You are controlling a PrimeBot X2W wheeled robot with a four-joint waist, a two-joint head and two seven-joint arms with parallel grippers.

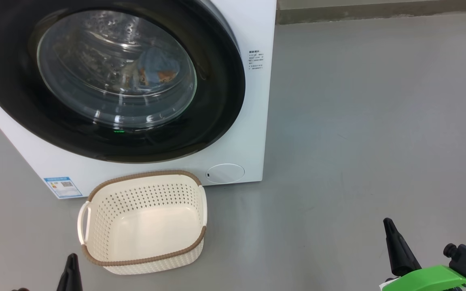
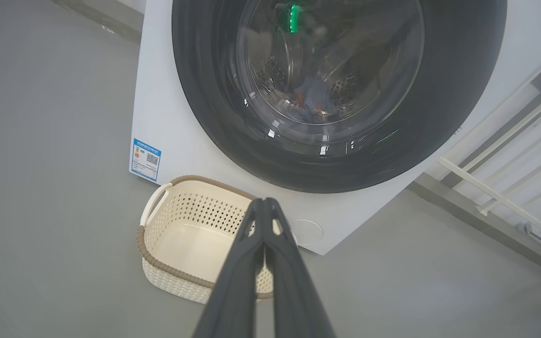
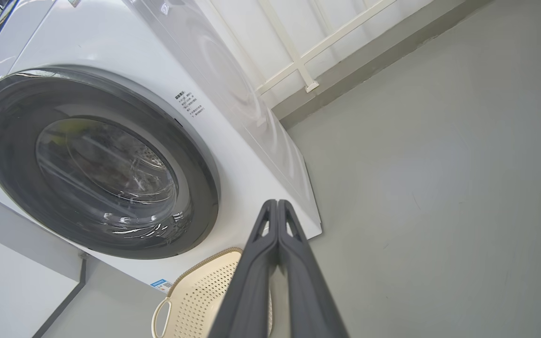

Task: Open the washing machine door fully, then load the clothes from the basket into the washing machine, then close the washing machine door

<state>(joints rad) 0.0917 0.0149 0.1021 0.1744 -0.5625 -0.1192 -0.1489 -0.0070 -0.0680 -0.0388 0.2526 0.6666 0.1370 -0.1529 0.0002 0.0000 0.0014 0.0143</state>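
Observation:
The white washing machine (image 1: 253, 121) stands with its round black door (image 1: 10, 81) shut flat against the front. Through the glass I see light-blue clothes (image 1: 156, 66) with orange bears lying in the drum, also clothes (image 2: 315, 96) in the left wrist view. The cream basket (image 1: 107, 242) sits on the floor just below the door, and nothing lies in it. My left gripper (image 1: 72, 256) is shut, low beside the basket's near-left corner. My right gripper (image 1: 387, 221) is shut, far off to the right over bare floor. Nothing is held by either.
Grey floor (image 1: 378, 121) spreads to the right of the machine. A blue label sticker (image 1: 62, 186) and a round white flap (image 1: 225, 173) sit low on the machine's front. A white railing (image 2: 510, 141) and wall base run behind the machine.

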